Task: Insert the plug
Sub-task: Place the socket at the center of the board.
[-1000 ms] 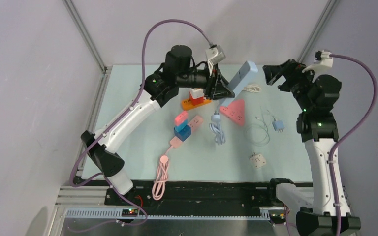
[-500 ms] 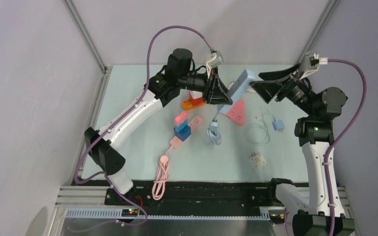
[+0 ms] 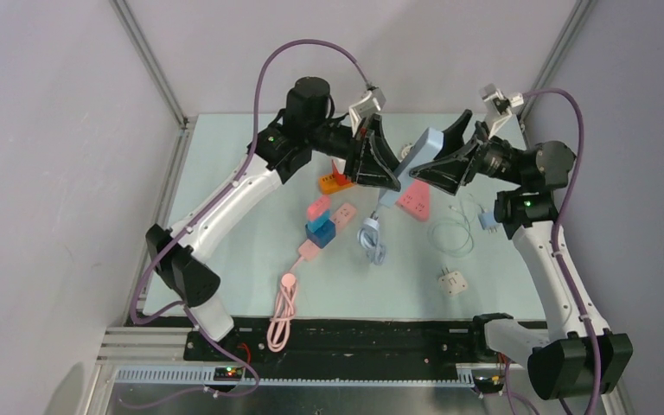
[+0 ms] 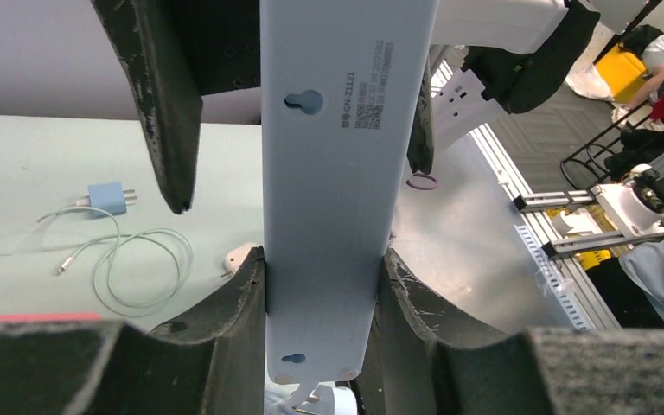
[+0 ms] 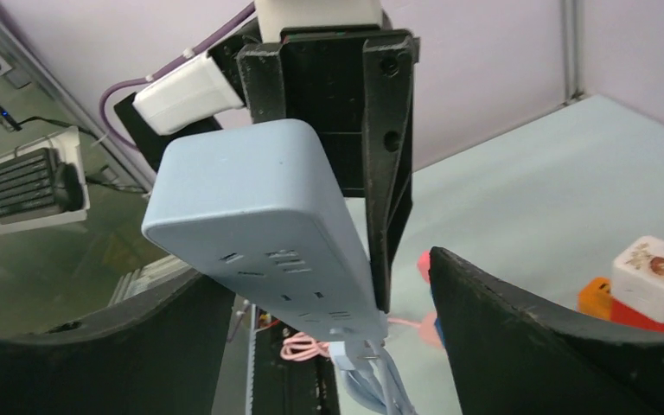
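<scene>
Pink cable point(image 3: 284, 303): coiled at the near left of the counter point(image 3: 225, 216), running up to a pink strip point(image 3: 322, 223) with blue and red blocks seated in it.
Orange strip point(image 3: 335, 181): farther back, part hidden under the left arm; a red and a white block sit on it.
Left fingers point(image 3: 380, 171): clenched on the power strip point(image 3: 422, 149), pads pressed to its two long edges near the cord end, holding it off the counter and tilted up to the right.
Power strip, faces: the left wrist view shows its plain back with the keyhole slots. The right wrist view shows its socket face.
Strip cord point(image 3: 370, 238): hangs from the low end in a bundled coil above the counter, just left of a pink triangular strip point(image 3: 417, 201).
Right fingers point(image 3: 443, 162): spread wide and grasping nothing, one on each side of the strip's raised far end, apparently apart from it.
What changed: a second ago the right arm was folded back at the far right, well apart from the strip. It has swung left to bracket that end, while the left arm has kept its hold.
What it means: likely a handover or a two-handed steadying of the strip; insertion has not begun.
Plug: the strip's own hangs with its cord from the strip in the left hand. Loose candidates lie at the right, though which is meant I cannot tell: a blue charger point(image 3: 488, 220) on a white lead point(image 3: 451, 235), and a white adapter point(image 3: 454, 282) nearer.
</scene>
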`<control>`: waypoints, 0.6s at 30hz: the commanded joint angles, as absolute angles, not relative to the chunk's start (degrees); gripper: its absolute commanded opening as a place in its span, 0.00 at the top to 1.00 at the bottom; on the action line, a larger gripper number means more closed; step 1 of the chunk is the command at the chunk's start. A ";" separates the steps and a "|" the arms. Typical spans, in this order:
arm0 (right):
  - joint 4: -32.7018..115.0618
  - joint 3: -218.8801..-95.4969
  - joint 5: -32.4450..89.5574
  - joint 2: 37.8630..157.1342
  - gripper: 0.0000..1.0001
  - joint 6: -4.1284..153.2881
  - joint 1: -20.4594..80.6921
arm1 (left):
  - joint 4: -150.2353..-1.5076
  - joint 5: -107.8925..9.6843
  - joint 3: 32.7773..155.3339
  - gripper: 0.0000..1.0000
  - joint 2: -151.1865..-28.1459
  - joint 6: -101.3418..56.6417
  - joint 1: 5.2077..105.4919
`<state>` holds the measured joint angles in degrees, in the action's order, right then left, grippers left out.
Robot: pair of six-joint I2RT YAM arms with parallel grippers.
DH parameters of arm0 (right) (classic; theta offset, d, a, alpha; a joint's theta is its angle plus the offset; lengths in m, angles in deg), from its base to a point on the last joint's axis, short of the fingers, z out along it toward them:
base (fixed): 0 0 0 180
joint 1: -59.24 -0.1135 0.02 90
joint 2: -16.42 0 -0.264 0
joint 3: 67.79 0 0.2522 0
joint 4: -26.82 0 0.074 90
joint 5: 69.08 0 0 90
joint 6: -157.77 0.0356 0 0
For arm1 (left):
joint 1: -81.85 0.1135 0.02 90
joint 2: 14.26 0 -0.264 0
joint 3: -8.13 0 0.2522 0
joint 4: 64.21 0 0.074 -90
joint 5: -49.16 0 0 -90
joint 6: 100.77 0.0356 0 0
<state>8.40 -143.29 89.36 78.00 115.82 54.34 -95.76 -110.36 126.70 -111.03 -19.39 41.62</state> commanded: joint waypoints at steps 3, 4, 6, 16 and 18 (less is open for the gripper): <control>3.34 -145.18 90.76 79.76 0.49 117.59 52.92 | -92.57 -116.68 130.18 1.00 -110.70 -20.59 41.30; 3.29 -145.19 90.77 79.82 0.69 117.59 52.79 | -92.52 -116.51 130.26 1.00 -110.95 -20.73 41.27; 3.78 -145.18 91.13 80.01 0.88 117.72 52.50 | -92.50 -116.31 130.47 1.00 -111.41 -21.43 41.28; 20.83 -145.14 82.41 77.68 1.00 108.49 50.79 | -92.64 -105.88 128.07 0.08 -110.31 -20.61 42.39; 26.24 -145.18 76.86 76.73 1.00 105.45 50.39 | -92.59 -98.16 125.73 0.01 -108.52 -19.58 43.52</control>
